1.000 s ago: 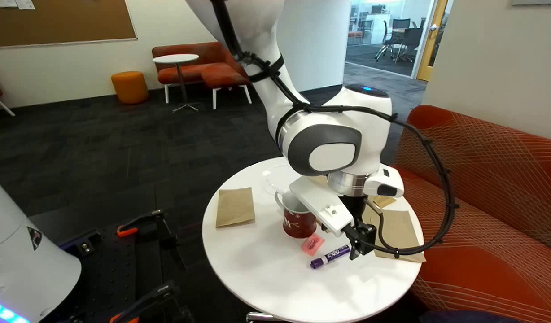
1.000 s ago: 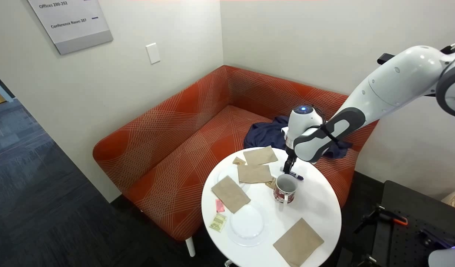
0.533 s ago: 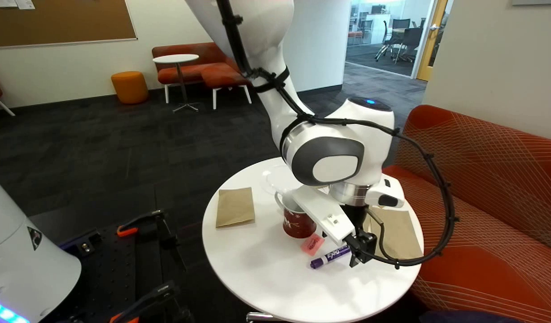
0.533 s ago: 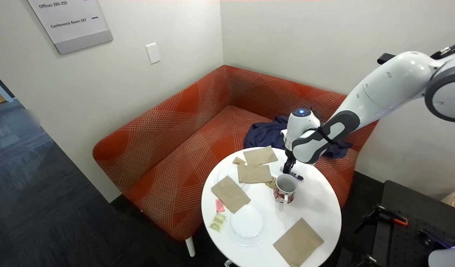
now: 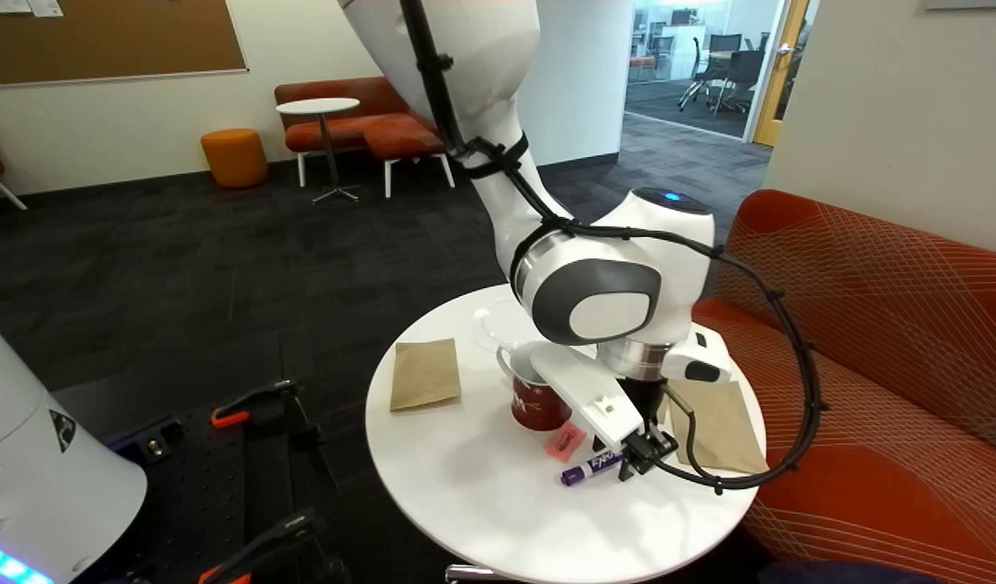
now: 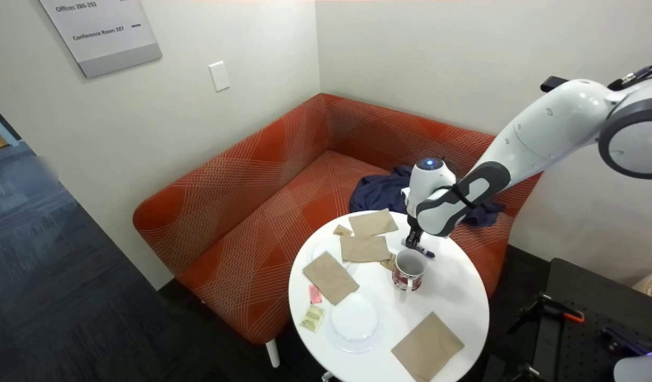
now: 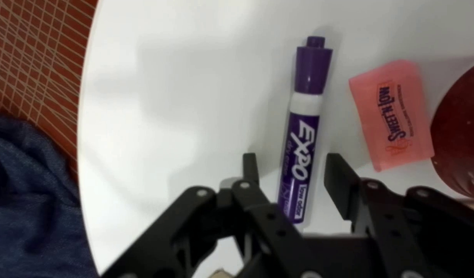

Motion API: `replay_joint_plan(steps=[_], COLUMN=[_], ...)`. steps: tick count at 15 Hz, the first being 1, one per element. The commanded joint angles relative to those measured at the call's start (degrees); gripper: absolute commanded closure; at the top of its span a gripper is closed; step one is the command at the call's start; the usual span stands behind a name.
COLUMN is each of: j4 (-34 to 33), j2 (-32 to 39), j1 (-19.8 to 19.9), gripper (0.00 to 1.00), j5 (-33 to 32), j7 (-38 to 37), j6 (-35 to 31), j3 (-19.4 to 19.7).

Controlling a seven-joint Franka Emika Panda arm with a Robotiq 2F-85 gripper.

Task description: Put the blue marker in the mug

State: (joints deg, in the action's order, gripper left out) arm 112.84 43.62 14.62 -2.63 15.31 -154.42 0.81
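Floor (image 5: pixel 222 268), dark carpet, in both exterior views.
Walls (image 6: pixel 464 48), pale, meeting in a corner.
Sofa (image 6: pixel 273 223), orange-red, patterned with thin pale lines, set in that corner.
Robot arm (image 6: pixel 543 132), white with grey panels, reaching over the round table (image 6: pixel 459 297).
Round table, white top, just beside the sofa.
Corkboard (image 5: pixel 109 40), brown, wall-hung.
Stool (image 5: pixel 234 158), orange, cylindrical, near the far wall.
Cloth (image 6: pixel 378 191), dark blue, crumpled on the sofa.
Sign (image 6: pixel 105 40), white and grey, reading "Offices 280-292" and "Conference Room 287".
Tan squares (image 6: pixel 428 347), four in an exterior view, lying flat on the round table.
Plate (image 6: pixel 353 318), clear, round, on the round table, near two of the tan squares.
Gripper (image 7: pixel 294 170), black, released: its two fingers stand apart, one on either side of the blue marker (image 7: pixel 300 154), with a gap showing along both flanks.
Mug (image 6: pixel 408 269), dark red, pale inside, upright on the round table.
Blue marker, purple with a white band; it lies on the round table between the fingers, near the mug and outside it.
Pink packet (image 7: pixel 393 116), lettered "Sweet'N Low", between the blue marker and the mug.
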Motion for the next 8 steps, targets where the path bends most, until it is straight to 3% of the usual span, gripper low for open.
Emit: replay_joint_plan(steps=[1,3,4,8], j4=[-0.9,-0.3,0.3,3.4], j2=[0.4,-0.3,-1.1,-5.8], j1=[0.9,0.8,0.5,-0.5], gripper=[0.82,0.97,1.00,0.95], j5=[0.7,0.8,0.5,-0.2], j7=[0.8,0.5,0.3,-0.7], j6=[0.2,0.7,0.5,0.5], j3=[-0.6,-0.5,-0.2,1.2])
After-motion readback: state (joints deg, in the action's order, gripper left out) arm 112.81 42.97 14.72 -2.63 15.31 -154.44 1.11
